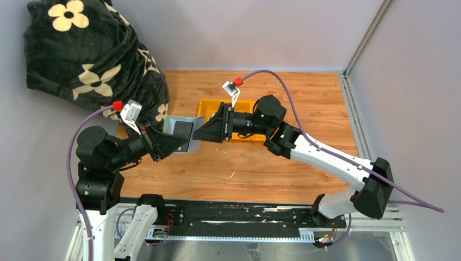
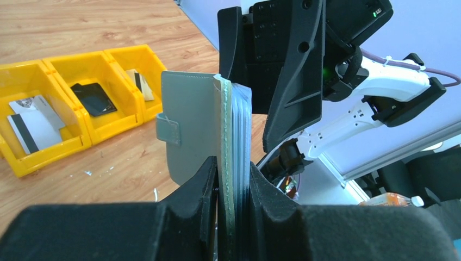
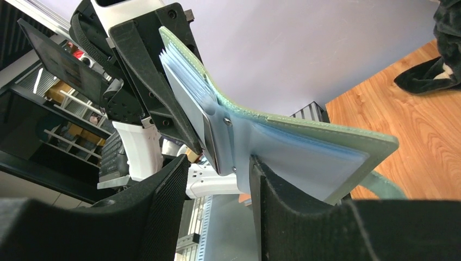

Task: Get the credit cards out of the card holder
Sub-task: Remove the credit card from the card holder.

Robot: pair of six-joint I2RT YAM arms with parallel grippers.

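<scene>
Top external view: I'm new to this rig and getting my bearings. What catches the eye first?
Mid-table, the left hand holds the grey-green card holder up, splayed open, while the right hand meets it from the opposite side. Behind them sits a yellow tray, and a black flowered bundle fills the far left corner.

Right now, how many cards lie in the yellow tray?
At least 4, in the left wrist view: two overlapping pale cards left, black card middle, tan card right. More may hide underneath.

No writing, brand or number can be read in any view. The credit cards (image 2: pixel 33 122) in the yellow tray (image 2: pixel 111 130) show only blurred marks. The card holder (image 2: pixel 190 125) cover is plain.
</scene>
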